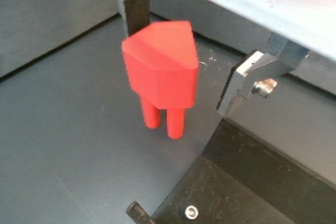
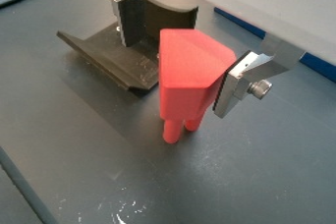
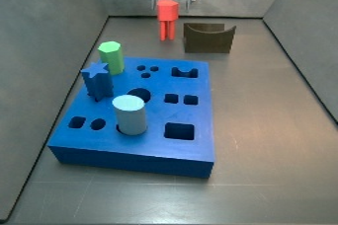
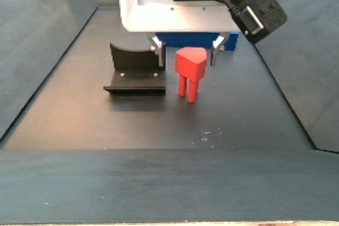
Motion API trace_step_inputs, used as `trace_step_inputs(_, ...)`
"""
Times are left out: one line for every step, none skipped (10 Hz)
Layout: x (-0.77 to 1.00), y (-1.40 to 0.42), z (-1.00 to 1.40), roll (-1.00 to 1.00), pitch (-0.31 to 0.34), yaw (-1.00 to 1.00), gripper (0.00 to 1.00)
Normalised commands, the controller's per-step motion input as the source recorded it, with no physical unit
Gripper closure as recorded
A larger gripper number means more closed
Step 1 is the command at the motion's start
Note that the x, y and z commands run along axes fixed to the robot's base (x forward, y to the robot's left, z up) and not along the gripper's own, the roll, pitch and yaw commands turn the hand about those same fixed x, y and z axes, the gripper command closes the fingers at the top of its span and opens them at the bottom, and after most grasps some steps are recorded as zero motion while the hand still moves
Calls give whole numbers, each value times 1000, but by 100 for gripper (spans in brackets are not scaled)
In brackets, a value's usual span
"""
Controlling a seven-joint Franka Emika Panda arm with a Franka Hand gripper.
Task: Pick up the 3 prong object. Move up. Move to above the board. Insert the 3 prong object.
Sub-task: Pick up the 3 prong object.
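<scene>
The 3 prong object (image 1: 160, 66) is a red peg with a blocky head and thin legs. It stands upright on the dark floor in both wrist views (image 2: 188, 76) and in both side views (image 3: 168, 17) (image 4: 191, 71). My gripper (image 1: 184, 59) is low around its head, with one silver finger on each side, and it also shows in the other views (image 2: 179, 66) (image 3: 168, 0) (image 4: 189, 44). The jaws are open, with a gap visible on at least one side of the peg. The board (image 3: 145, 145) is a large blue block with many holes, apart from the peg.
The dark fixture (image 3: 208, 37) stands on the floor close beside the peg (image 4: 133, 71) (image 2: 132, 56). On the board stand a green hexagonal peg (image 3: 111, 56), a blue star-shaped piece (image 3: 95, 79) and a pale blue cylinder (image 3: 129, 113). Grey walls enclose the floor.
</scene>
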Motion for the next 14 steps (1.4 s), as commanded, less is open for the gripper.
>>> trace_step_inputs(0,0,-243,0,-27,0,0)
trace_step_inputs(0,-31,-177,0,0,0,0)
trace_step_inputs(0,-66,-174,0,0,0,0)
trace_step_inputs(-6,-6,-109,0,0,-203,0)
trace_step_inputs(0,0,-26,0,0,-120,0)
trace_step_inputs(0,0,0,0,0,-23,0)
trace_step_inputs(0,0,0,-3,-14,0,0)
trace_step_inputs(0,0,0,0,0,0,0)
trace_step_inputs(0,0,0,0,0,0,100)
trace_step_inputs(0,0,0,0,0,0,100)
trace_step_inputs(0,0,0,0,0,0,100)
trace_step_inputs(0,0,0,0,0,0,100)
trace_step_inputs(0,0,0,0,0,0,100)
trace_step_inputs(0,0,0,0,0,0,100)
